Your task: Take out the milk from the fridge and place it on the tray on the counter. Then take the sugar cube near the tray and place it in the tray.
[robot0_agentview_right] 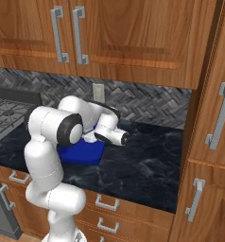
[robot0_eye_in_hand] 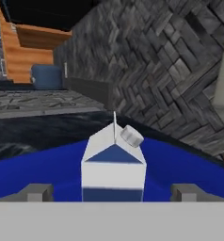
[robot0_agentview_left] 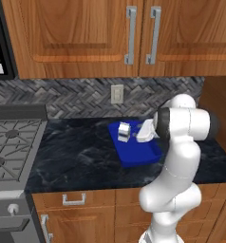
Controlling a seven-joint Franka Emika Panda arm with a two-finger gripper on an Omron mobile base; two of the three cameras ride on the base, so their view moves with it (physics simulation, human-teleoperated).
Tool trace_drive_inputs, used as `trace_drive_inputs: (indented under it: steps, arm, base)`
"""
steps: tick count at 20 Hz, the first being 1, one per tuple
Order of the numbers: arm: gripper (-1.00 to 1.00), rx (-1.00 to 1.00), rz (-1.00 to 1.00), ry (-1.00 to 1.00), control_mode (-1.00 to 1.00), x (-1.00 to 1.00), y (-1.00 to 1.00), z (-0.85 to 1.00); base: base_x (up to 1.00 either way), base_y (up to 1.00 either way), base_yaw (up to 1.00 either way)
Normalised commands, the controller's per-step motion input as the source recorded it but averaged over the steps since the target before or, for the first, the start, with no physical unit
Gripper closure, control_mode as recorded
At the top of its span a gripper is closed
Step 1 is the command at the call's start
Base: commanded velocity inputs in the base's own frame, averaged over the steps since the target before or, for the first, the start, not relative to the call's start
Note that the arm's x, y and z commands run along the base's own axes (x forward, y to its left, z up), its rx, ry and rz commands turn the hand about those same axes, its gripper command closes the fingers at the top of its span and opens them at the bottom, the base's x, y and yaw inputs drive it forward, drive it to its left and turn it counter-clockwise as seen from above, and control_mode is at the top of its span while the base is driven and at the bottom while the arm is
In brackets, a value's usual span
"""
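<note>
The milk (robot0_agentview_left: 124, 131) stands upright on the blue tray (robot0_agentview_left: 139, 154), which lies on the black counter (robot0_agentview_left: 77, 156) near the backsplash. My gripper (robot0_agentview_left: 134, 134) reaches in from the right, level with the carton. In the hand view the milk (robot0_eye_in_hand: 114, 164) sits straight ahead between my two fingertips (robot0_eye_in_hand: 36, 192), which stand wide apart and clear of its sides, so the gripper (robot0_eye_in_hand: 113, 192) is open. In the right base view my arm covers most of the tray (robot0_agentview_right: 81, 153). The sugar cube and the fridge are out of view.
A grey gas stove (robot0_agentview_left: 10, 142) adjoins the counter on the left. Wooden wall cabinets (robot0_agentview_left: 134, 33) hang overhead, and a wall outlet (robot0_agentview_left: 117, 94) sits behind the tray. A tall wooden cabinet (robot0_agentview_right: 213, 142) closes off the counter's right end.
</note>
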Motion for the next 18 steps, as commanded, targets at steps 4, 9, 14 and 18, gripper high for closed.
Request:
trace_drive_inputs:
  steps: [4, 9, 14, 18]
  arm:
    - [-1.00, 0.00, -0.02, -0.19, -1.00, -0.33, -0.02, 0.31]
    - [-1.00, 0.03, -0.02, -0.03, -1.00, -0.27, -0.43, 0.39]
    - [-1.00, 0.05, -0.02, -0.08, -1.00, -0.37, -0.57, 0.51]
    - [-1.00, 0.02, -0.03, -0.02, -1.00, -0.35, -0.34, 0.34]
  base:
    - [0.00, 0.00, 0.00]
    - [0.00, 0.00, 0.00]
    - [0.00, 0.00, 0.00]
    - [0.00, 0.00, 0.00]
